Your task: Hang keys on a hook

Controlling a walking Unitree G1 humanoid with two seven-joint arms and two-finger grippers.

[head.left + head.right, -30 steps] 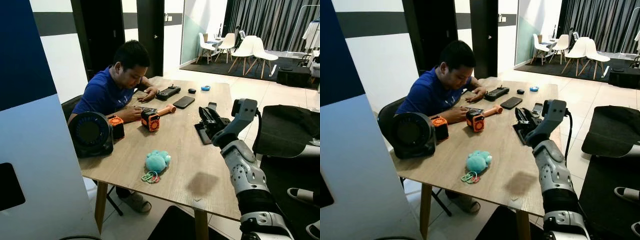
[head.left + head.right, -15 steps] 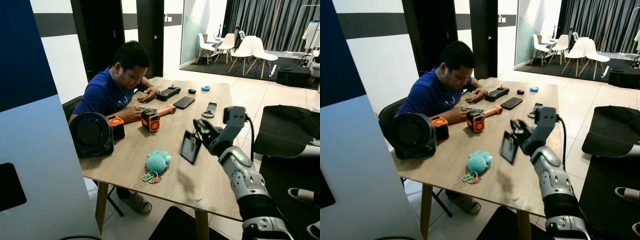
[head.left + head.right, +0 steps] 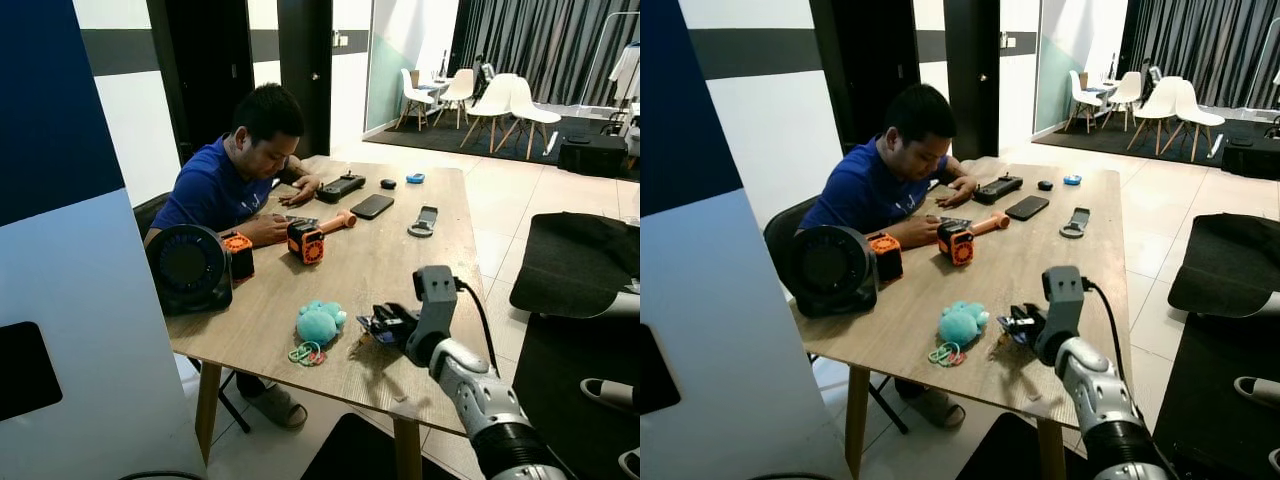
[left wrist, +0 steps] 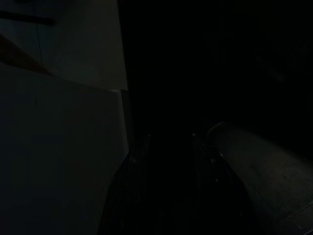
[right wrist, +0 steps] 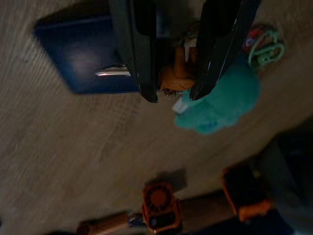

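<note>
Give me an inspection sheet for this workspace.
Surface: wooden table, a person seated at its far left.
Job's things: keys hanging from the right gripper; no hook seen.
Clutter: round black fan, orange tool, phone, controller, blue card under the fingers.
Grippers: right gripper low over the table beside the plush, fingers apart around a small orange-brown thing; left wrist view too dark.
Cables: black cable on the right arm.
Surroundings: white chairs, dark curtains, tiled floor.
</note>
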